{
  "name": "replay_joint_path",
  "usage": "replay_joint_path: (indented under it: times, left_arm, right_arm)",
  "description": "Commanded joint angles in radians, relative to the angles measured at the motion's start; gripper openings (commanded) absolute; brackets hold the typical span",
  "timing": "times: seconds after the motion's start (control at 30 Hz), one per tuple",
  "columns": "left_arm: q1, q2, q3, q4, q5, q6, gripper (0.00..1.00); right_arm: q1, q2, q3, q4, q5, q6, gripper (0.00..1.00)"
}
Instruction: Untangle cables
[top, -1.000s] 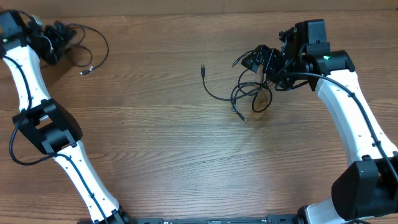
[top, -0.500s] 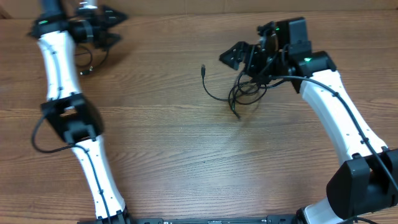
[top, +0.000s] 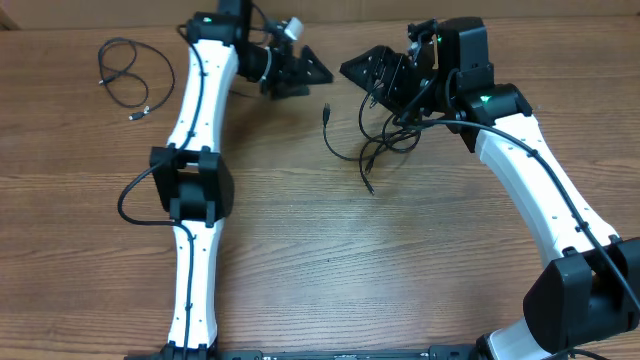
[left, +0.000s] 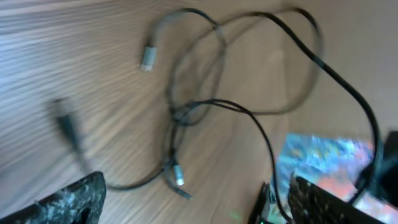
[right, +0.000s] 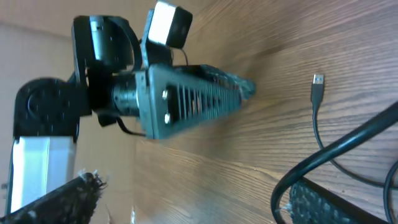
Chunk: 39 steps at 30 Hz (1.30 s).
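Left end effector (top: 305, 72) and right end effector (top: 372, 76) wide-spread, thin black cable tangle (top: 386, 136) loosely looped.

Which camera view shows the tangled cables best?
The left wrist view: the tangled cables fill it, crossings visible though blurred. Overhead shows them whole but small. Right wrist shows only one plug and some strands.

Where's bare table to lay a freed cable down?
Free: the wide table below the tangled cables, between the two arms; also the strip outside the left arm, under the loose cable. Crowded: top centre, where left gripper, right gripper and the tangle meet.
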Motion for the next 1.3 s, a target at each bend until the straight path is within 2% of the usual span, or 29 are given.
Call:
replay_joint_path:
  times: [0.0,0.13,0.23,0.37,0.63,0.8,0.93,1.07,1.2,1.27]
  left_arm:
    - [-0.035,-0.006,0.016,-0.021,0.198,0.176,0.88]
    - [-0.06,-0.006,0.016,-0.018,0.279,0.179,0.87]
    - [-0.063,-0.006,0.016,-0.014,0.282,0.084,0.91]
    - [-0.071,-0.006,0.016,-0.013,0.297,0.029,0.9]
    - [-0.116,-0.006,0.016,-0.047,0.251,0.03,0.88]
    - [-0.144,-0.006,0.016,-0.06,0.251,0.083,0.88]
    - [-0.146,-0.006,0.016,-0.077,0.23,0.119,0.71]
    - [-0.146,-0.006,0.016,-0.09,0.203,0.119,0.64]
    - [-0.148,-0.006,0.016,-0.092,0.205,0.119,0.45]
    - [-0.15,-0.006,0.016,-0.092,0.218,0.119,0.44]
  right_arm:
    - [-0.003,0.0,0.0,0.008,0.069,0.074,0.96]
    - [0.0,0.001,0.0,-0.005,0.08,0.074,0.97]
    - [0.019,0.005,0.0,-0.011,0.082,0.074,0.99]
    - [0.037,0.006,0.0,0.005,0.103,0.074,1.0]
    - [0.04,0.006,0.0,0.064,0.118,0.108,1.0]
    - [0.04,0.006,0.0,0.06,0.23,0.108,1.0]
    - [0.04,0.006,0.0,0.081,0.237,0.108,1.0]
    - [0.04,0.006,0.0,0.093,0.229,0.143,1.0]
    - [0.04,0.006,0.0,0.093,0.202,0.156,0.99]
    - [0.04,0.006,0.0,0.089,0.203,0.156,0.99]
